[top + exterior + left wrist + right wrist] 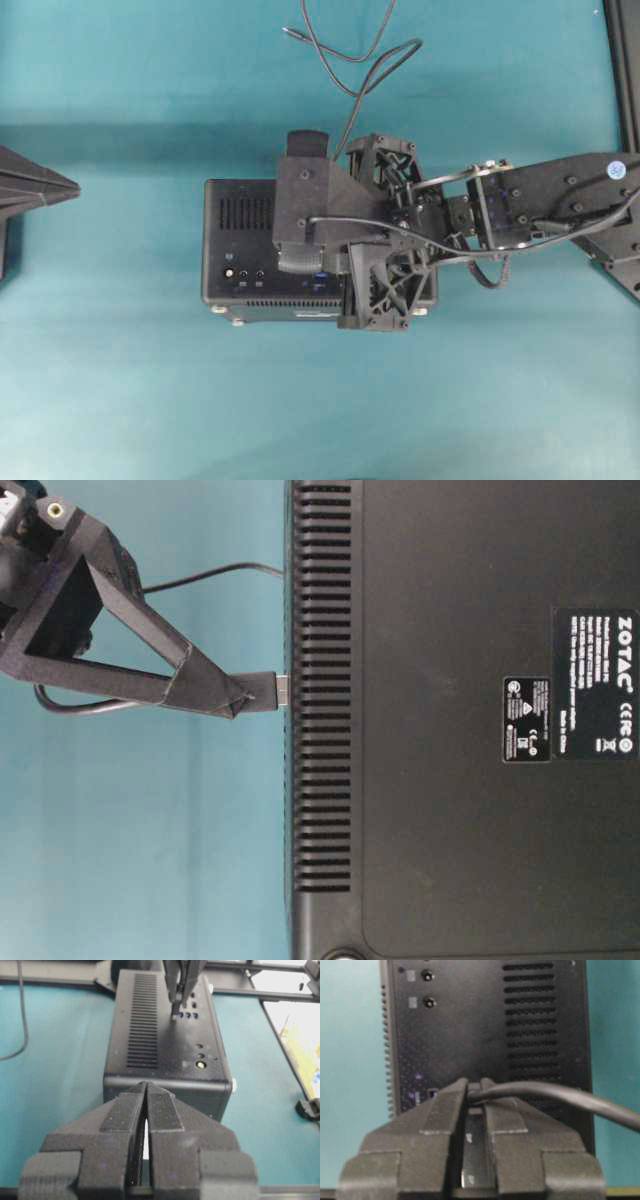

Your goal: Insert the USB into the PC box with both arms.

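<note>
The right gripper is clamped on the USB: in the table-level view its triangular fingers converge on the dark plug body, and the silver metal tip sticks out just past the fingertips, touching or just short of the slotted edge of the PC box; whether the tip has entered a port cannot be told from that angle. From the right wrist camera the jaws stand nearly together around the plug, with the cable leaving the grip toward the right and the box's ported face directly ahead of the fingertips, a blue port showing just left of the left-hand finger. The left wrist view shows the plug tip held down onto the box's face beside the blue ports, well beyond the left gripper. That left gripper has its jaws pressed together with nothing between them, and the near end of the box lies well ahead of its fingertips. From overhead, the right arm covers the middle of the box, which rests on the teal table, and the cable runs away behind the jaws in loops toward the far edge.
</note>
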You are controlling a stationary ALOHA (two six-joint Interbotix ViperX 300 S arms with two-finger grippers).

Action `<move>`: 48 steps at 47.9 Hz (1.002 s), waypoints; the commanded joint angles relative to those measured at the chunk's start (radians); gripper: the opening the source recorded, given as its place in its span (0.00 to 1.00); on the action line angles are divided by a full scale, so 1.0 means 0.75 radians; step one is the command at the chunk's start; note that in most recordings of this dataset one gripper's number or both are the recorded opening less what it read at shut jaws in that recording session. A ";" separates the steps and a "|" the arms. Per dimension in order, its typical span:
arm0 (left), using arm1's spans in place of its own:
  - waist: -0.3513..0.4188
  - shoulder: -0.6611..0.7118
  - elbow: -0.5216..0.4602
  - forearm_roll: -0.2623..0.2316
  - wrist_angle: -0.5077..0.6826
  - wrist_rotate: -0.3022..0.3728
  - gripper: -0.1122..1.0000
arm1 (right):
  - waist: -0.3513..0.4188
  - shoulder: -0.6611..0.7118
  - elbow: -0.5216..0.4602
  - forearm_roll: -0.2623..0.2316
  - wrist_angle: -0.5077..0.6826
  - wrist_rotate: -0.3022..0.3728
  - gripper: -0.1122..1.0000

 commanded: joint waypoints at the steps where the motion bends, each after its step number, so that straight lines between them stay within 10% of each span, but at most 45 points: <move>1: -0.002 0.006 -0.016 0.004 -0.006 -0.002 0.10 | -0.008 -0.010 -0.002 -0.010 0.004 -0.016 0.18; 48: -0.002 0.006 -0.016 0.004 -0.008 -0.004 0.10 | -0.010 -0.022 0.018 0.006 -0.043 -0.012 0.18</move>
